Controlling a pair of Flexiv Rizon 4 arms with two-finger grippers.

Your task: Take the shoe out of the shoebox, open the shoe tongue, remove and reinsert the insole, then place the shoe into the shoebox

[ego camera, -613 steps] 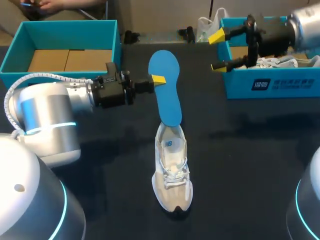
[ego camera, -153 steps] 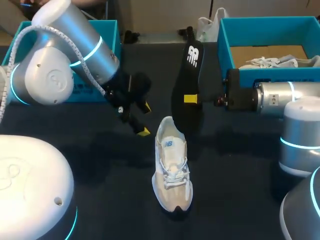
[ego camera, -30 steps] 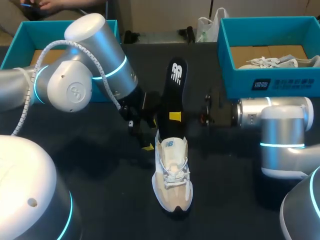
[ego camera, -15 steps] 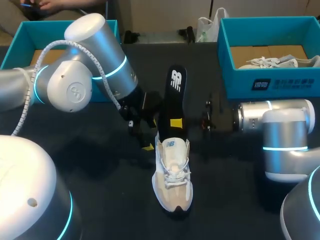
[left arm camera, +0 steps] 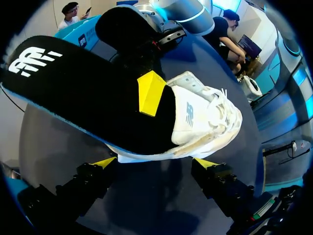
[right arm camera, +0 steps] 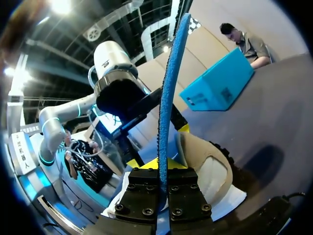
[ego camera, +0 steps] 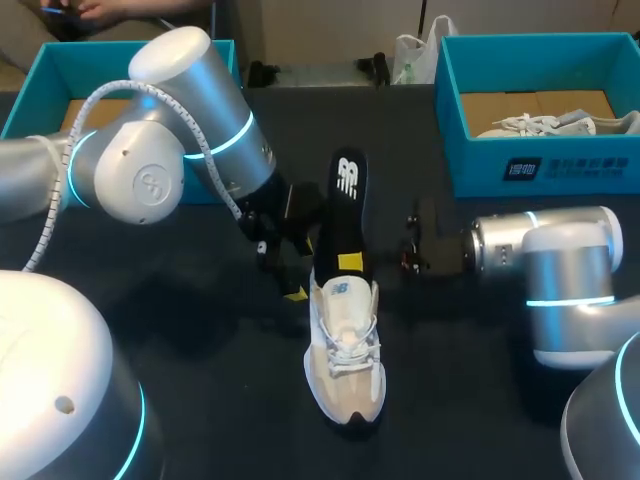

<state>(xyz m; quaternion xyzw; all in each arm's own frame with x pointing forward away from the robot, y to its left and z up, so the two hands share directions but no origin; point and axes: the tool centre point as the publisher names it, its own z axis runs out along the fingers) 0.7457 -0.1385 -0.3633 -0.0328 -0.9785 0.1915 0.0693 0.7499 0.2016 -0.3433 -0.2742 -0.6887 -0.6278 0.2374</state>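
Right claw (ego camera: 349,262) is clamped across the insole (ego camera: 342,210) about a third of the way up from its lower end. The insole stands near upright, black face toward the robot, blue underside toward the far side. Its lower end sits at the shoe's heel opening. It looks just inside, but I can't confirm how deep.

The shoe (ego camera: 345,350) sits upright on the worktop (ego camera: 200,400), toe toward the robot, well apart from both teal shoeboxes, left (ego camera: 130,48) and right (ego camera: 540,172).

Left claw (left arm camera: 155,164) is spread wide, low at the heel end. The shoe is ahead of its fingers and I see no contact.

Handling, my read:
- Insole: thin, light foam that bends easily. If pushed from high up it will probably buckle, so keep the grip low and near the entry point. The fabric face will likely drag on the lining.
- Shoe: light, with a soft mesh upper. It will likely skid or tip on the worktop when the insole pushes in, so it needs bracing.
- Best hold on the shoe is the heel counter, pinched from both sides, since that's the stiffest part. Avoid the tongue and laces, which just give.
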